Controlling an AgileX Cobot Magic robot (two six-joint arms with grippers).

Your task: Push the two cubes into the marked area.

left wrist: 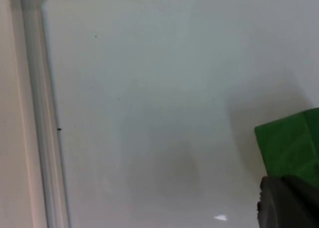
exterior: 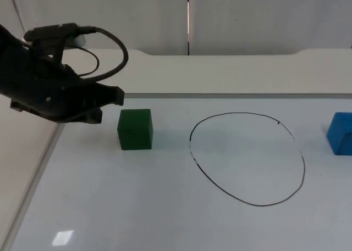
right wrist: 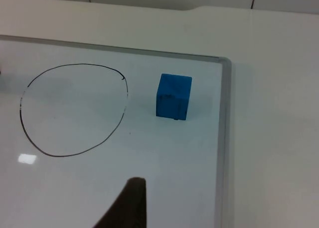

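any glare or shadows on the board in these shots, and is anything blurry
Top view: a small bright glare patch on the whiteboard, and a soft shadow under the green cube. Left wrist view: soft focus overall, the green cube's edges blurred, a tiny glint near the left gripper. Right wrist view: a glare patch just outside the drawn circle; the blue cube looks sharp.

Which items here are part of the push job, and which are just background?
Job:
green cube, outside the ring
blue cube, outside the ring
marked area
left gripper, beside the green cube

Background:
whiteboard
grey partition wall

blue cube (exterior: 341, 133) cut by frame edge, left hand (exterior: 113, 95) fingers indistinct
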